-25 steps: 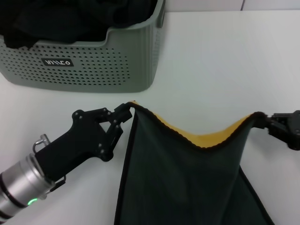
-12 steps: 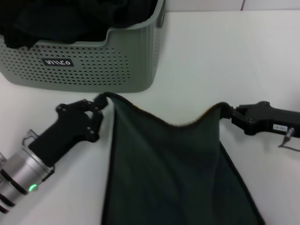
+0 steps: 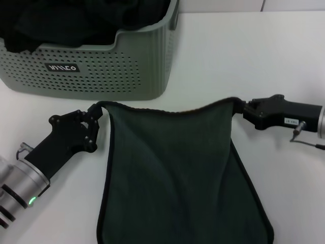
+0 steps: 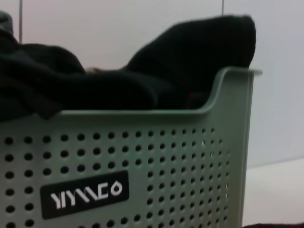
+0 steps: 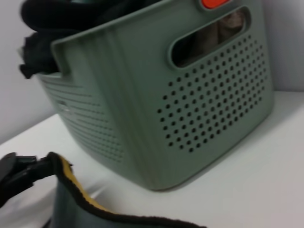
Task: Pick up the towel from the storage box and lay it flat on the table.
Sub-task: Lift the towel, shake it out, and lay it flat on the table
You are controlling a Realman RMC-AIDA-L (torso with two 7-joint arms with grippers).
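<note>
Head view: we see the towel [image 3: 172, 168] spread dark-green side up at lower centre on the counter [image 3: 254, 56], our left gripper [image 3: 94, 111] and right gripper [image 3: 240, 108] each pinching a top corner with closed fingers. Left wrist view: the storage box [image 4: 156, 166] holds black cloths [image 4: 109, 80]. Right wrist view: the towel's yellow underside peeks at lower left.

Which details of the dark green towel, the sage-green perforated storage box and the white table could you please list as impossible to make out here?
- Dark green towel: near edge cut off by the head view's frame.
- Sage-green perforated storage box: floor hidden by black cloths.
- White table: near and side edges out of frame.
- Left wrist view: towel barely visible.
</note>
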